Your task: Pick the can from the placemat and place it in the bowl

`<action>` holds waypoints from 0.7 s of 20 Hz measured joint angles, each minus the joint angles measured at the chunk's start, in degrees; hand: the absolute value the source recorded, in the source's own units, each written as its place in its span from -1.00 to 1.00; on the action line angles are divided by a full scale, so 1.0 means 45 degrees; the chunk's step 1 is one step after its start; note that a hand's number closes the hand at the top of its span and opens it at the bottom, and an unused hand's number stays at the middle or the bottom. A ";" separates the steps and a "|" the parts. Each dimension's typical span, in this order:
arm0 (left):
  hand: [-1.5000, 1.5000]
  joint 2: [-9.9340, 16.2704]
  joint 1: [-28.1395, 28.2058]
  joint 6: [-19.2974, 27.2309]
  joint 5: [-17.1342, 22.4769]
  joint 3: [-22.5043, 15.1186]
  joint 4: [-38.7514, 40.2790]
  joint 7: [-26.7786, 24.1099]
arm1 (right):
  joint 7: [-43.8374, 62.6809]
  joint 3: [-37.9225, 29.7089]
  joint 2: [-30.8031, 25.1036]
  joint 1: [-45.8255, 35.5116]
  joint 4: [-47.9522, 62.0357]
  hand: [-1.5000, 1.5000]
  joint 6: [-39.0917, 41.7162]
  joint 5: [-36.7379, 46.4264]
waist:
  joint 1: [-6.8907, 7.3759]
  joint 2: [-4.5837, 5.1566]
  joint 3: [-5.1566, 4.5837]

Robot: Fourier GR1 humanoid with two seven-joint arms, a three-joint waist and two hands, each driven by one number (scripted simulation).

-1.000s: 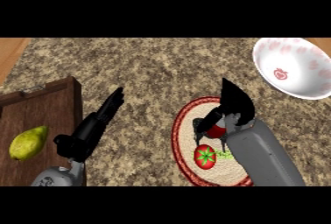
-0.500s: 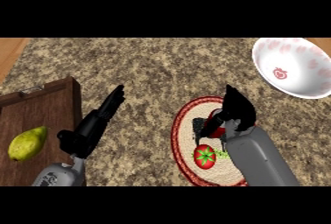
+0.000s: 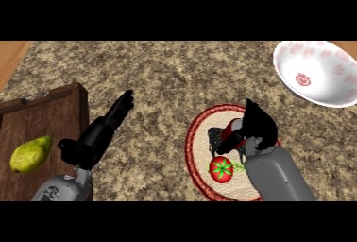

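Observation:
The red can stands on a round woven placemat [image 3: 198,147] with a red rim, at the right of the near counter. My right hand [image 3: 255,126] is at the can's right side and hides that part. Its fingers point away and look straight, and the thumb reaches down to the left beside a red bit of the can; I cannot see any finger curled round it. The white bowl [image 3: 315,75] with red marks sits at the far right, apart from the hand. My left hand [image 3: 103,133] rests open left of the placemat.
A dark wooden board [image 3: 42,124] lies at the left edge with a yellow-green pear [image 3: 30,154] on it. Speckled stone counter stretches between the placemat and the bowl.
My right hand has come slightly nearer and lower beside the can. The can, the bowl and my left hand have stayed where they were.

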 measured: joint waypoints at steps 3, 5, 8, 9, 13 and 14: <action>0.00 -0.0058 -0.0021 -0.0233 -0.0035 0.0187 0.0393 -0.0363 | -0.0395 -0.0323 0.0124 0.0178 0.0046 1.00 0.0010 0.0218 | 0.0015 -0.0007 -0.0010; 0.00 -0.0077 0.0069 -0.0311 -0.0080 0.0209 0.0101 -0.0099 | -0.0768 -0.0428 0.0163 0.0097 0.0284 1.00 -0.0008 0.0468 | 0.0055 -0.0030 -0.0018; 0.00 -0.0167 0.0097 -0.0336 -0.0190 0.0254 -0.0237 0.0262 | -0.1083 -0.0436 0.0238 -0.0037 0.0528 1.00 -0.0116 0.1093 | 0.0082 -0.0046 -0.0023; 0.00 -0.0239 0.0216 -0.0348 -0.0300 0.0231 -0.0137 0.0030 | -0.1242 -0.0572 0.0137 -0.0065 0.0647 1.00 -0.0122 0.1166 | 0.0087 -0.0045 -0.0022; 0.00 -0.0400 0.0269 -0.0443 -0.0456 0.0368 -0.0276 0.0126 | -0.1348 -0.0593 0.0293 0.0104 0.0442 1.00 -0.0199 0.1843 | 0.0072 -0.0013 -0.0007; 0.00 -0.0481 0.0244 -0.0419 -0.0498 0.0387 -0.0312 0.0212 | -0.1371 -0.0677 0.0214 0.0154 0.0226 1.00 -0.0130 0.1914 | 0.0060 -0.0005 -0.0002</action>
